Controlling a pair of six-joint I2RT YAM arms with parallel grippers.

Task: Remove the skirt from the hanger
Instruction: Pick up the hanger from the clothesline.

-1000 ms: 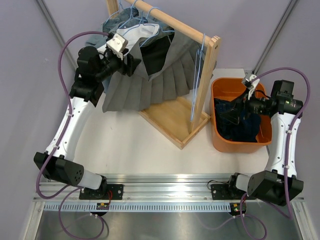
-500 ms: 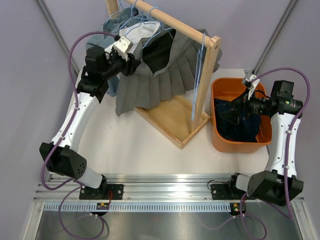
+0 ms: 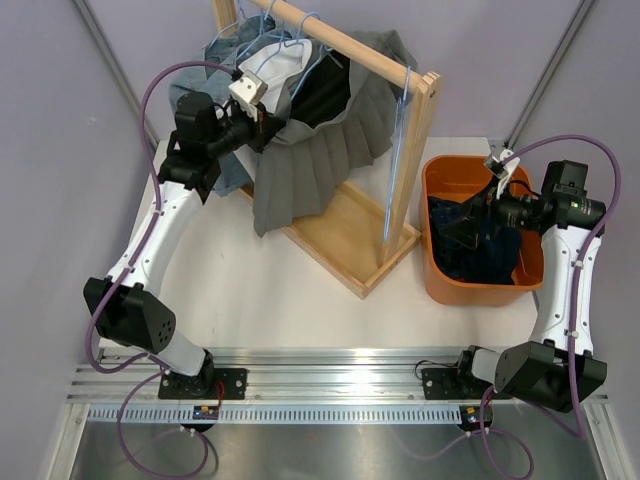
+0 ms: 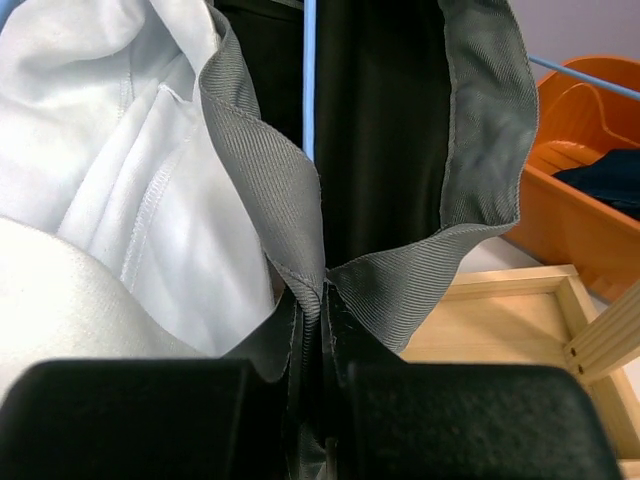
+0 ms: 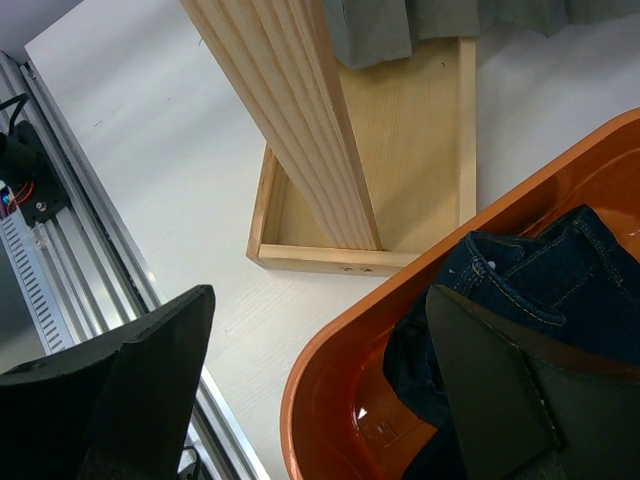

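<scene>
Skirt (image 3: 310, 165), grey pleated, on blue hanger (image 4: 309, 80) from wooden rack (image 3: 345, 45), left claw (image 4: 318, 400) pinching its waistband left of rack, right claw (image 5: 320, 390) spread wide, right of rack

A robotics lab cell: two cabled arms (image 3: 150, 245) bolted to an aluminium rail (image 3: 330, 362) at 6 o'clock, a white tabletop (image 3: 270, 300) walled by plain lilac panels (image 3: 55, 180), a wooden clothes rack (image 3: 345, 240) at 12 o'clock.

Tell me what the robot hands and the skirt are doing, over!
Left hand shut on the skirt at waistband. Right hand open over orange tub. Skirt not yet off its blue hanger on the wooden rack. White garment crowds beside it.
</scene>
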